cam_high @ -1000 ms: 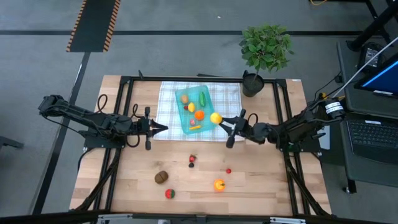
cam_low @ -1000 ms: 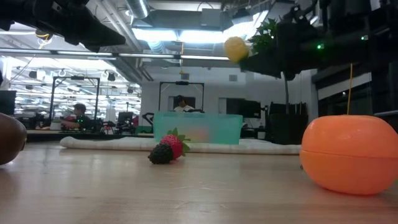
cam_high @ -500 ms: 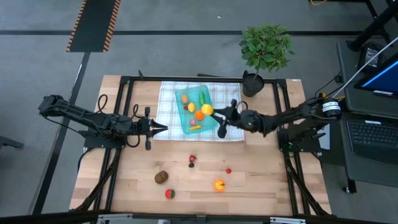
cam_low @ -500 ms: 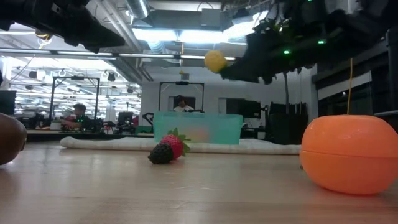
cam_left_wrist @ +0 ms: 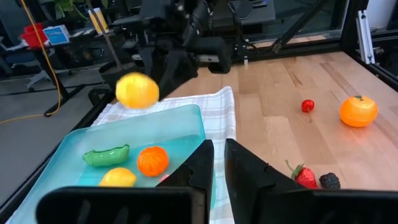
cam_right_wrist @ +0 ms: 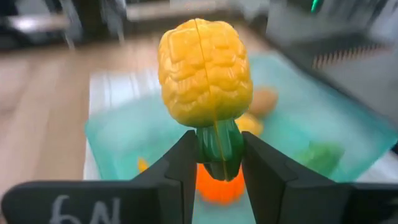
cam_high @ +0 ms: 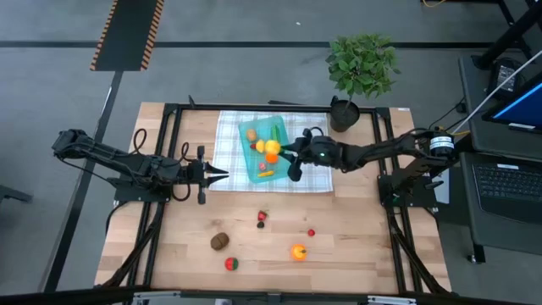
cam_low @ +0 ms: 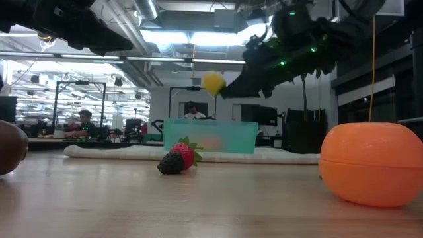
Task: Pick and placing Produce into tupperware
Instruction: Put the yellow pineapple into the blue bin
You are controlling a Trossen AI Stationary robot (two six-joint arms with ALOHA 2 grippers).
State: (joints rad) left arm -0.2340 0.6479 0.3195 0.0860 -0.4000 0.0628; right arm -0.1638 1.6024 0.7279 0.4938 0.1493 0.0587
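Right tool (cam_high: 283, 151) grips a yellow, bumpy toy corn cob with a green stem (cam_right_wrist: 205, 74) above the shallow translucent teal rectangular tupperware (cam_high: 251, 168) near the table's far edge. Left tool (cam_high: 222, 175), fingers together, waits beside the checked cloth (cam_high: 227, 135).

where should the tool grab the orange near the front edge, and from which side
Grip the orange across its round body, coming straight down from above. It sits alone on bare table, so the fingers have room on both sides. In the low view a seam rings its middle; closing near that widest band should keep it from squirting out.
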